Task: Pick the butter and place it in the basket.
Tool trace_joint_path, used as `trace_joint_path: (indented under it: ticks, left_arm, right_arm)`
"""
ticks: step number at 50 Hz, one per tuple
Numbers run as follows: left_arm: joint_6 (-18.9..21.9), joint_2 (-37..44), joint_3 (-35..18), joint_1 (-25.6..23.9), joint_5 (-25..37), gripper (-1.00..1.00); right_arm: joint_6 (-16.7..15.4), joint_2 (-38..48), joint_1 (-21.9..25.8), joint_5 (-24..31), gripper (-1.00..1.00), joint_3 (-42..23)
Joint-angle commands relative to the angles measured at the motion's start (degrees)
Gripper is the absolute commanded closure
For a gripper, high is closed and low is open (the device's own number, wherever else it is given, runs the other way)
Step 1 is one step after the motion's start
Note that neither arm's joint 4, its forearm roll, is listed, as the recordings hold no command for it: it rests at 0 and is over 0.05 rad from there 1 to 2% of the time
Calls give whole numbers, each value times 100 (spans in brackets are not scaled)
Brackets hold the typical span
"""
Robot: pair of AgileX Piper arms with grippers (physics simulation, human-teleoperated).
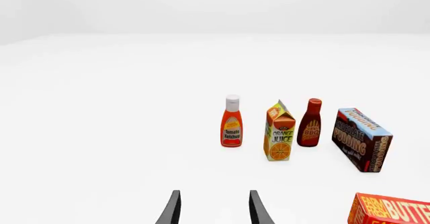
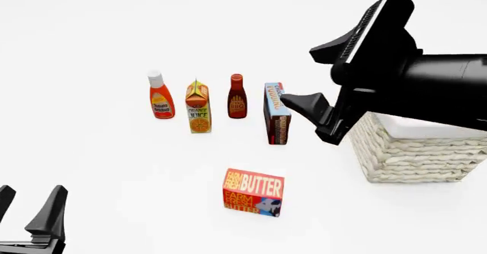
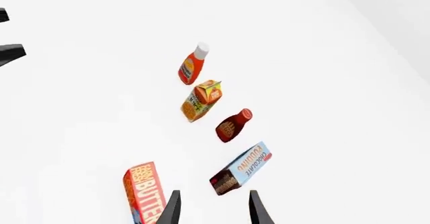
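0 steps done — the butter stands on the table, outside the basket; right gripper and left gripper gape, both empty.

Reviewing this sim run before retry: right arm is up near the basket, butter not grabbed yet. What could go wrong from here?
1. The pudding box stands just behind the butter; a descent that overshoots could knock it over.
2. The right pincer hangs open and tilted over the table; a skewed grasp may slip on the box edges.
3. The right arm partly hides the basket, so the carry could clip its rim.
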Motion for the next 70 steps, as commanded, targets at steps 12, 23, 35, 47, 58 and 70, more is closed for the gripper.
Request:
trace_joint_path:
  ticks: [12,23,35,47,58,70]
  left_arm:
    - [0,0,0,0,0,-100]
    - [0,0,0,0,0,-100]
    - [0,0,0,0,0,-100]
    - [0,0,0,0,0,-100]
    - [0,0,0,0,0,-100]
    - [0,0,0,0,0,-100]
  right_arm:
    - [-441,1258,600,795,-100,-971]
    - [-517,1597,671,1052,-100,-1237]
    - [-597,1898,700,1465,-100,-1595]
    - [-559,2228,883,2059,-100,-1931]
    - [-455,2589,876,2467,-100,-2225]
    - [-315,2819,859,2783,-100,-2530]
